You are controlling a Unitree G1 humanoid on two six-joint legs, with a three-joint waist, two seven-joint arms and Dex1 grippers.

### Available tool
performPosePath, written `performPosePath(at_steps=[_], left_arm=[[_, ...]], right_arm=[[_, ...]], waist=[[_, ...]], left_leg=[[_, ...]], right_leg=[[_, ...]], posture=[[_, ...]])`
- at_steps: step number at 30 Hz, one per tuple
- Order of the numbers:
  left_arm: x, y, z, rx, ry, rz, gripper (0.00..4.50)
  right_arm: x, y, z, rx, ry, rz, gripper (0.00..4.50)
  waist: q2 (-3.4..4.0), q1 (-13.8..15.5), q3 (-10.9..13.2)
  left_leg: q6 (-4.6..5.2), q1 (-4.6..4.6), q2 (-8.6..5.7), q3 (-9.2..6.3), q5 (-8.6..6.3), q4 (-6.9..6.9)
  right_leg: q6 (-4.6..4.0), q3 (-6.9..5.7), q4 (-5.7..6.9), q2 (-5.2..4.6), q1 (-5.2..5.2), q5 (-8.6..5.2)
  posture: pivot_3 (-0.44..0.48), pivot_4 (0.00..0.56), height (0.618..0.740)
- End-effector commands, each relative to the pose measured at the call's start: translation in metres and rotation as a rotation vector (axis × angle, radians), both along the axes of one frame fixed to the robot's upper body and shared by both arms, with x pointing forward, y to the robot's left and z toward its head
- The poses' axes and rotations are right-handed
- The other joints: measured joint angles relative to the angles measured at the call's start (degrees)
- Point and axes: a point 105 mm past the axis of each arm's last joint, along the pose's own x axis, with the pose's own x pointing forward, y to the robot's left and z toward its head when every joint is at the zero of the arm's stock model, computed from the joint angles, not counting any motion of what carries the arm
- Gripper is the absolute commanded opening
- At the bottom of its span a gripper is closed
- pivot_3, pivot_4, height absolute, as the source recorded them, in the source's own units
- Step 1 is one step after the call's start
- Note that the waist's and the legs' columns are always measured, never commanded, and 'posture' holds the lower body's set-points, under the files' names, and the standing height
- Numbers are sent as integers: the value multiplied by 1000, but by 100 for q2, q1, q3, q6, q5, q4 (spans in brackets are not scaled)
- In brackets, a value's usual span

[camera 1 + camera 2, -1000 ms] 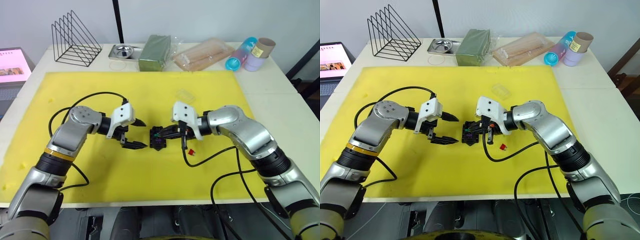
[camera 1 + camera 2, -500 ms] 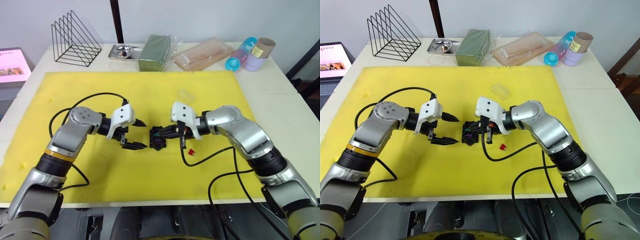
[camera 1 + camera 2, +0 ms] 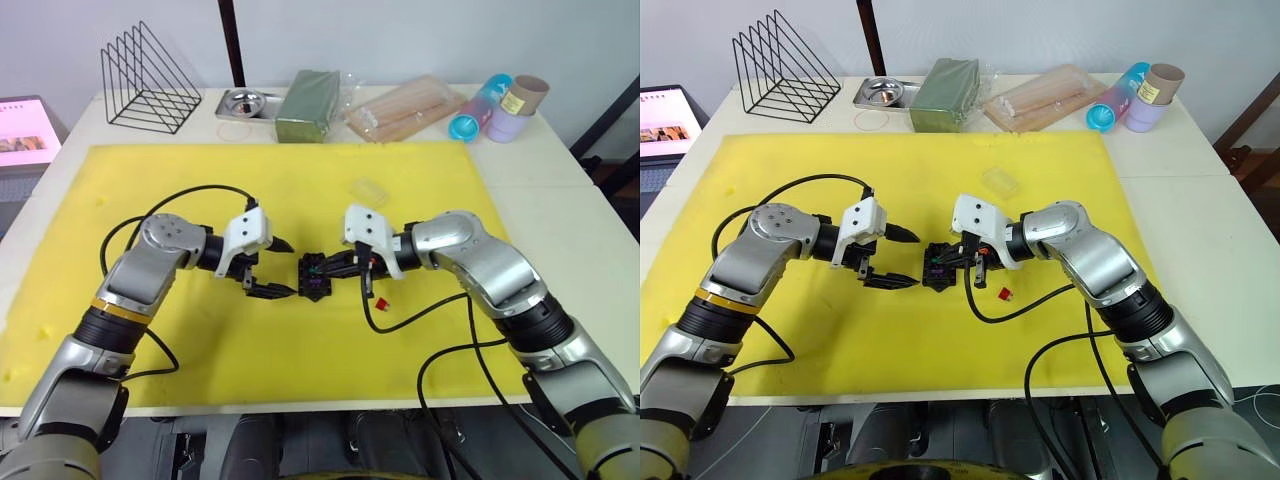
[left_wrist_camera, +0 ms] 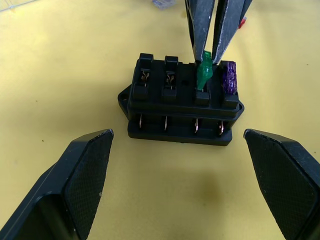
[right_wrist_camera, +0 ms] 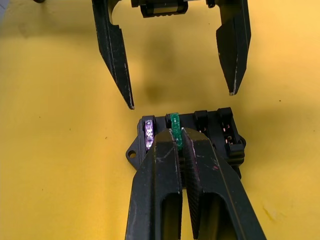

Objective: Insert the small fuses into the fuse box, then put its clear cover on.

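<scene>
The fuse box (image 4: 181, 107) sits on the yellow mat (image 3: 300, 190) at the middle of the counter (image 3: 560, 200), between the two grippers. The right gripper (image 5: 181, 134) has its jaws pressed together on the green fuse (image 4: 203, 75), which stands in the second slot from one end, tilted and not fully seated. The purple fuse (image 4: 229, 78) is already in the end slot beside it; the other two slots are empty. The left gripper (image 3: 275, 268) hovers just left of the box with jaws spread wide, touching nothing.

Risks, as judged:
- The box is unrestrained. A push on the tilted fuse could slide or tip it, since the left jaws do not brace it.
- Pressing while the fuse leans could jam it against the slot wall or bend its blades.
- Opening the jaws before it seats could drop it or leave it proud, which would later stop the cover (image 3: 369, 189) from closing.
- The red fuse (image 3: 381, 300) lies loose just right of the box, beside the right arm's cable (image 3: 440, 300); a sweep of the cable could knock it away.

The cover lies on the mat, farther back, well apart.
</scene>
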Motion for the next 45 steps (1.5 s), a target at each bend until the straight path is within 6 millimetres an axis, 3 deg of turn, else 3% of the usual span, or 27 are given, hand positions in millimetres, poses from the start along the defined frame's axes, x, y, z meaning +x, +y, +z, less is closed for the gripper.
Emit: performPosePath(at_steps=[1,19,45], left_arm=[[1,-3,11,-9,-53,-17,4444],[1,-7,10,-12,-62,-25,4444],[2,-8,6,-10,-79,-24,4444]], right_arm=[[-2,4,13,24,-36,17,0],[-2,8,33,41,-55,33,0],[-2,6,20,-9,17,2,0]], waist=[[0,0,0],[0,3,0],[0,1,0]], left_leg=[[0,0,0,0,0,0],[0,0,0,0,0,1],[0,0,-1,0,0,1]], right_leg=[[0,0,0,0,0,0],[0,0,0,-1,0,0],[0,0,1,-1,0,0]], posture=[[0,150,740],[0,150,740],[0,150,740]])
